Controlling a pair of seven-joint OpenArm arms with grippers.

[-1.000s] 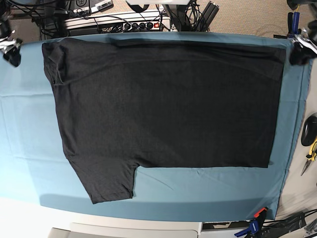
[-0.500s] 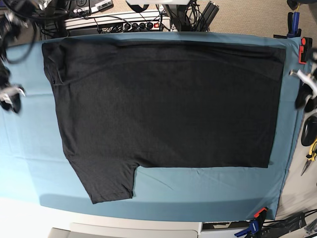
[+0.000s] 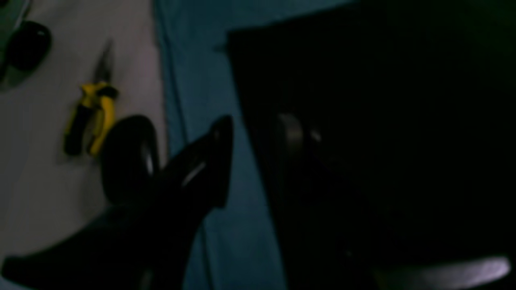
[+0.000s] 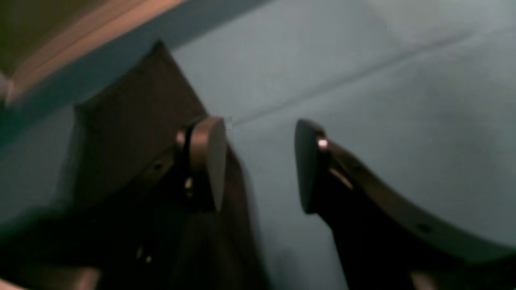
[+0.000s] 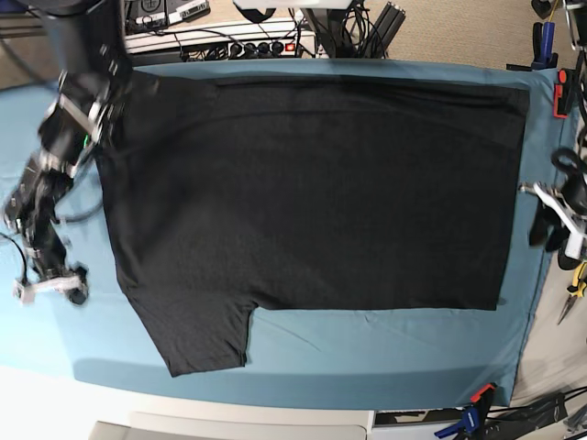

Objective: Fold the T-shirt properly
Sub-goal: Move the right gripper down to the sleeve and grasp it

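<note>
Black T-shirt (image 5: pixel 312 192) lies flat on the teal table cloth (image 5: pixel 385 353). Right gripper (image 4: pixel 260 165) at 9 o'clock, left gripper (image 5: pixel 548 225) at 3, both spread, empty.

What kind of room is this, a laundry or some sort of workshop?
Most likely a robotics lab or workshop bench, not a laundry. A black T-shirt lies on a teal table cloth, with cables and a power strip behind and yellow-handled pliers beside it.
</note>
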